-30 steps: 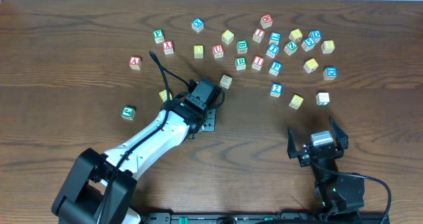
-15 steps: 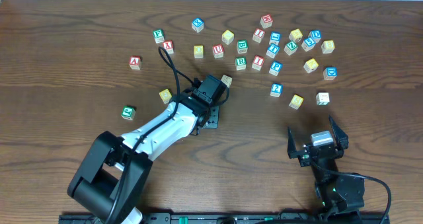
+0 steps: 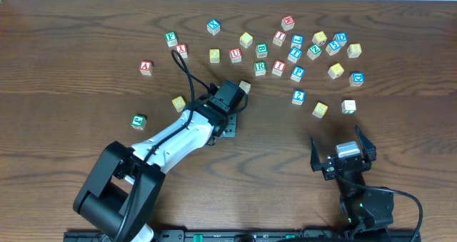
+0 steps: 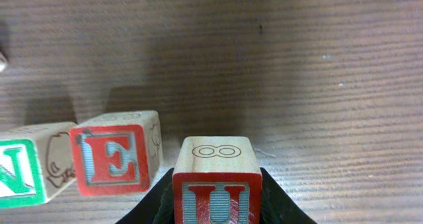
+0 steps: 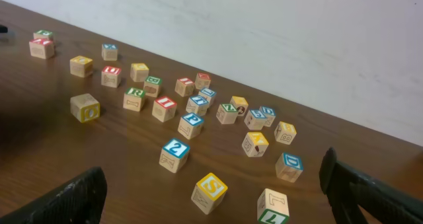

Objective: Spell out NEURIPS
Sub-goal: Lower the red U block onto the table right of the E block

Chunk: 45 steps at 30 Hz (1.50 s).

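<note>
**Third letter comes in.** The left jaws stay clenched on the red-faced U cube [image 4: 215,181], holding it low over the bench [image 4: 330,65]. It sits just right of the E cube [image 4: 115,159], which stands side by side with the N cube [image 4: 23,171] at the left edge of the wrist view. Whether the U cube rests on the wood or hangs just above it cannot be told.

Seen from above, the left arm [image 3: 178,131] has swung right and reached farther out than a second earlier. Its head now sits just beside a pale cube [image 3: 244,87] that it then stood clear of. A yellow cube [image 3: 178,103], half covered by the arm before, now lies in plain sight. Over the last half second the arm has not shifted.

The right arm [image 3: 364,203] waits at the near edge as before, the right jaws released wide and empty. The R cube [image 3: 260,68], I cube [image 3: 278,67] and P cube [image 3: 298,73] sit in a short row among the far scatter. The S cube [image 3: 320,109] lies nearer the right arm. None of them has moved.
</note>
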### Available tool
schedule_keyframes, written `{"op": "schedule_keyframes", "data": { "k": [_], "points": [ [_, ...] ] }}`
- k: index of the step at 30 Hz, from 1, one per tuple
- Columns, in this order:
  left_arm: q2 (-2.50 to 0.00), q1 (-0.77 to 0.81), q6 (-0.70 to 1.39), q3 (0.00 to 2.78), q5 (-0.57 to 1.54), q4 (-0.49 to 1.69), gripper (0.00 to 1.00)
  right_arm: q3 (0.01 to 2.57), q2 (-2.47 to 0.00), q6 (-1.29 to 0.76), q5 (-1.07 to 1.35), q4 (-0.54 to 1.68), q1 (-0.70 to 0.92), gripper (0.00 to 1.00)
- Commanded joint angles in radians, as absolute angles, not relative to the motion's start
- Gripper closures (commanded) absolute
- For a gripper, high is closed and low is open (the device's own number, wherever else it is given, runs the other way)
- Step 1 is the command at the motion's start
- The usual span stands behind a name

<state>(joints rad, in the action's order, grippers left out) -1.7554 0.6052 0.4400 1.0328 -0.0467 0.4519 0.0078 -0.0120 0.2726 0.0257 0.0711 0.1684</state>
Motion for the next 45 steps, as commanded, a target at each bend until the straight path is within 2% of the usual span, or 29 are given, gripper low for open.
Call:
{"op": "schedule_keyframes", "data": {
  "k": [1,45],
  "points": [
    [-1.758,0.606,0.446,1.063,-0.091,0.446,0.74,0.006,-0.007,0.259,0.018,0.075,0.156,0.01],
    [-1.807,0.605,0.47,1.066,-0.109,0.417,0.74,0.006,-0.007,0.259,0.018,0.075,0.156,0.01]
  ]
}}
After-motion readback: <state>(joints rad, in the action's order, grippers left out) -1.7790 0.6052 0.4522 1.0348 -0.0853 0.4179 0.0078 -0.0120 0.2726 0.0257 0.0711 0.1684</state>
